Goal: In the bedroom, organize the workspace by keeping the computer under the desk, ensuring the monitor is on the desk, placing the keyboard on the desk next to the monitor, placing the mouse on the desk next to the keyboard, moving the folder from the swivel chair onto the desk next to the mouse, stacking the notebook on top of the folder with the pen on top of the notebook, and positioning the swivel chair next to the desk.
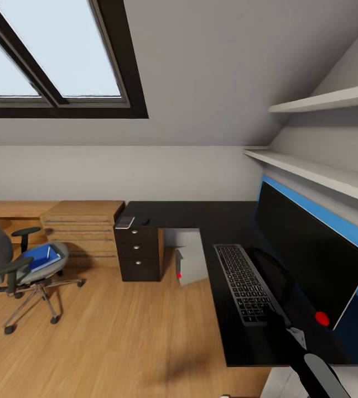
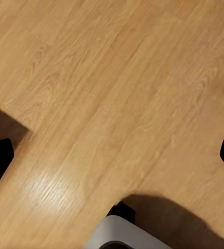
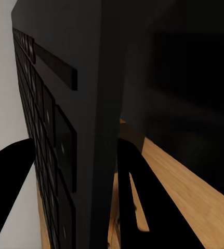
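A: What fills the room, starting with the biggest piece?

B: The desk (image 1: 201, 216), a glossy black L whose near edge cuts across the lower right of the head view. Open wooden floor (image 1: 118, 337) spreads to its left, with free space between it and the swivel chair (image 1: 13, 265), which stands well apart at the far left.

A: And on the desk?

B: The monitor (image 1: 306, 251) stands along the right wall. The keyboard (image 1: 244, 282) lies just beside its front, its near end by the desk's front edge. The computer (image 1: 190, 265) sits on the floor in the desk's inner corner.

A: The smaller things?

B: The folder (image 1: 37, 257) lies on the chair seat with the pen (image 1: 48, 252) on top. The notebook (image 1: 125, 222) rests above the drawer unit (image 1: 139, 251), at the desk's left edge.

A: The grippers?

B: The right gripper (image 3: 91, 171) clasps the keyboard's edge, one finger on each face. The left gripper (image 2: 112, 155) hangs over bare floor, fingers spread wide, grasping nothing.
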